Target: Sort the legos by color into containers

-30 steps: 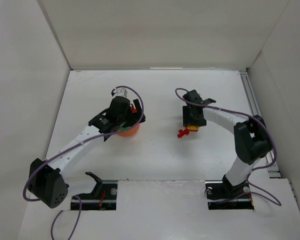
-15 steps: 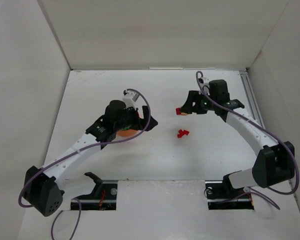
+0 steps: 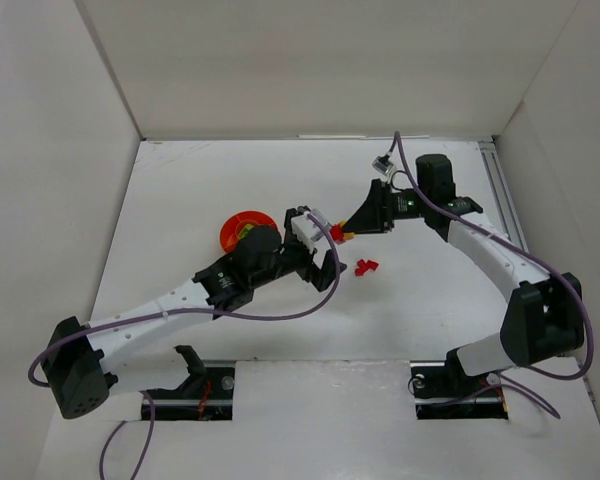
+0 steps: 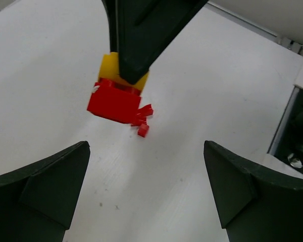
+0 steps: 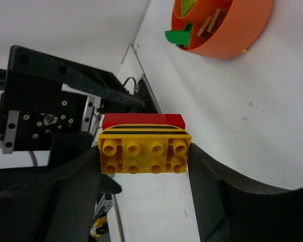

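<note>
Right of the bowl (image 3: 242,222), the right pincer (image 3: 348,232) grips a yellow-and-red brick (image 5: 143,148); the left pincer (image 4: 145,161), spread wide, faces it. A red piece (image 3: 365,267) lies nearby.

Bowl (image 5: 237,30) — top clipped; contents unclear

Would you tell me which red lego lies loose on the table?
The small red lego on the table; the larger red brick is off the table, held in the right gripper, joined to a yellow brick.
</note>
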Available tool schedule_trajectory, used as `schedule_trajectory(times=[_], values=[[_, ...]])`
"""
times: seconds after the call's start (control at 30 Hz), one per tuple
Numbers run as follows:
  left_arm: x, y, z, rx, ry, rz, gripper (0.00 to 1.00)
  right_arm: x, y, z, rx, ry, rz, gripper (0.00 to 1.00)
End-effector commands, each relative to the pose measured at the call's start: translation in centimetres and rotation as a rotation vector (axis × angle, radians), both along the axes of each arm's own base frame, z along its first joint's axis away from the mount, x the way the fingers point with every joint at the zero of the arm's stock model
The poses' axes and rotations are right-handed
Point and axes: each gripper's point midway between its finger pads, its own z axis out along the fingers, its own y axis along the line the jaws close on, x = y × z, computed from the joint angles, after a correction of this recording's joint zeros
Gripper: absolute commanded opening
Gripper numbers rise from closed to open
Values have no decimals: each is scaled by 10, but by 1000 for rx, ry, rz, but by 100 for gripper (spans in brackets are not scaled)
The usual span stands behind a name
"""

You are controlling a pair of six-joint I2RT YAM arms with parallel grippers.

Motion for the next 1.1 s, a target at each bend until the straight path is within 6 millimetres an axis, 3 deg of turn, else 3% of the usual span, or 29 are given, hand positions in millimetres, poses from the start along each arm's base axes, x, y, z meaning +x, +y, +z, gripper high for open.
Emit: schedule_trajectory(times=[0.0, 0.23, 0.33, 0.43, 0.7, 0.9, 1.07], values=[[21, 3, 32, -51, -154, 72, 93, -15, 5, 49, 101, -95, 87, 35], [29, 7, 40, -53, -224, 103, 87, -29, 12, 54, 117, -79, 134, 34], [29, 1, 32, -25, -229, 71, 81, -35, 17, 54, 118, -69, 154, 34], [28, 0, 28, -12, -217, 61, 65, -36, 20, 62, 124, -89, 164, 34], [11, 8, 37, -67, -224, 23, 26, -27, 15, 54, 108, -67, 125, 31], [-1, 21, 40, -124, -191, 38, 14, -12, 7, 50, 103, -66, 90, 31], [-4, 34, 32, -176, -114, 99, 12, -4, 2, 52, 99, -96, 64, 30]])
